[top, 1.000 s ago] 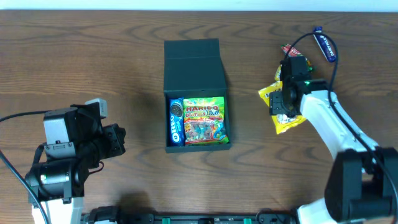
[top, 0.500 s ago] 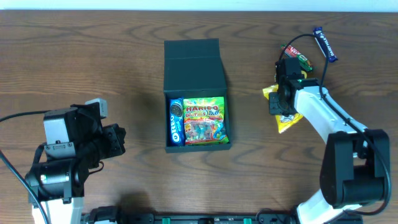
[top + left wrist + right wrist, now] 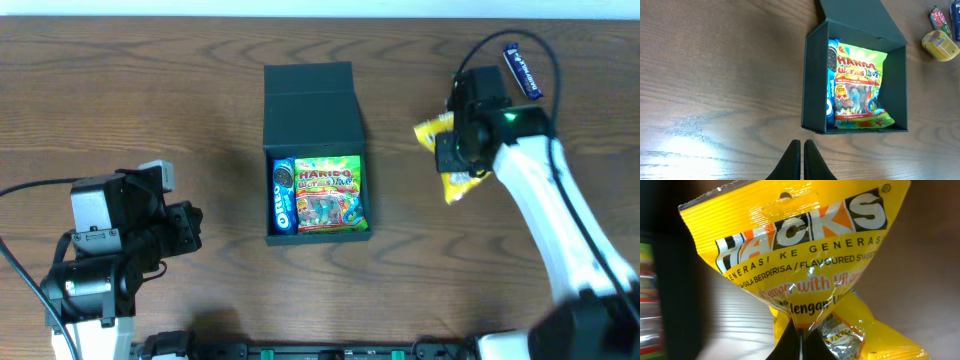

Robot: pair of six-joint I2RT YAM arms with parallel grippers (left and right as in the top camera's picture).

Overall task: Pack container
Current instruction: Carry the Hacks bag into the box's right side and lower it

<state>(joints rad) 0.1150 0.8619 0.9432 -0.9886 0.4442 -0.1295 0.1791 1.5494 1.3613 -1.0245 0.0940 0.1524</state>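
- We locate the container (image 3: 312, 105) at the centre of the table, with its flap lid folded back
- Inside, the Oreo roll (image 3: 283, 196) is half hidden beside the Haribo bag (image 3: 330, 192)
- The right gripper (image 3: 799, 339) is clamped on the yellow Hacks packet (image 3: 800, 265), to the right of the container; overhead, the wrist covers the fingertips
- The left gripper (image 3: 802, 157) has its jaws together and holds nothing, apart from the container
- We cannot read the print on the blue bar (image 3: 522, 70)

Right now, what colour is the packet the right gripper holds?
The packet is yellow with black, white and orange lettering; clearest in the right wrist view.
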